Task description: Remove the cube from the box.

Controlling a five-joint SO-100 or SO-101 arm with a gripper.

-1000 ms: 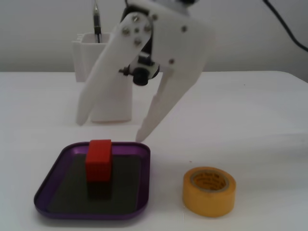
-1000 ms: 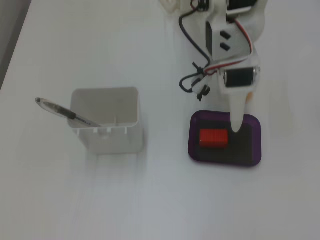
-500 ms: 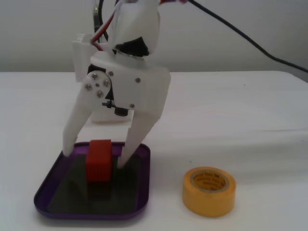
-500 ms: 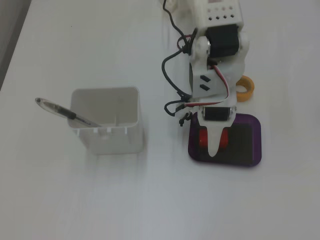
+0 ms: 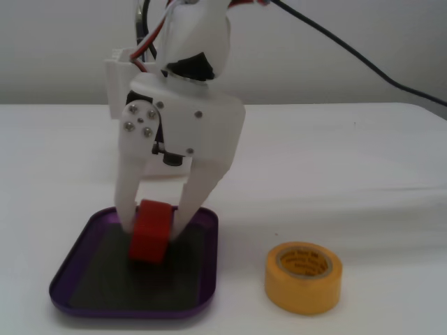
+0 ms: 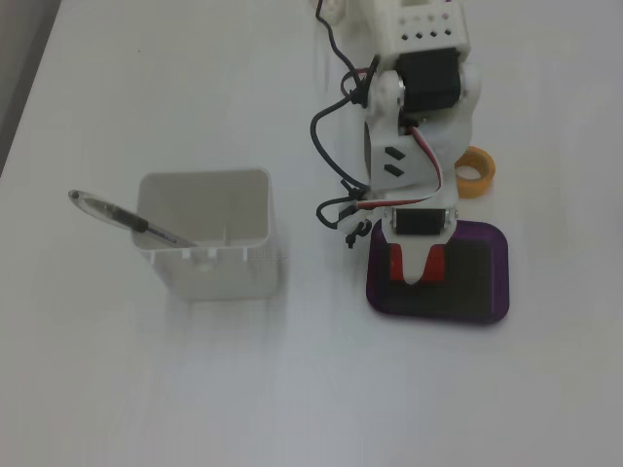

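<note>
The red ridged cube (image 5: 149,239) is inside the purple box (image 5: 207,241), over the rear half of its dark bottom and slightly tilted. My white gripper (image 5: 154,229) reaches down into the box, with one finger on each side of the cube, shut on it. I cannot tell whether the cube touches the bottom or hangs just above it. In the other fixed view, from above, the gripper (image 6: 419,274) covers the middle of the cube (image 6: 395,263), and red shows on both sides of it inside the box (image 6: 487,287).
A yellow tape roll (image 5: 303,276) lies on the white table to the right of the box; it also shows from above (image 6: 477,171). A tall white square container (image 6: 209,238) holding a pen (image 6: 117,216) stands left of the arm.
</note>
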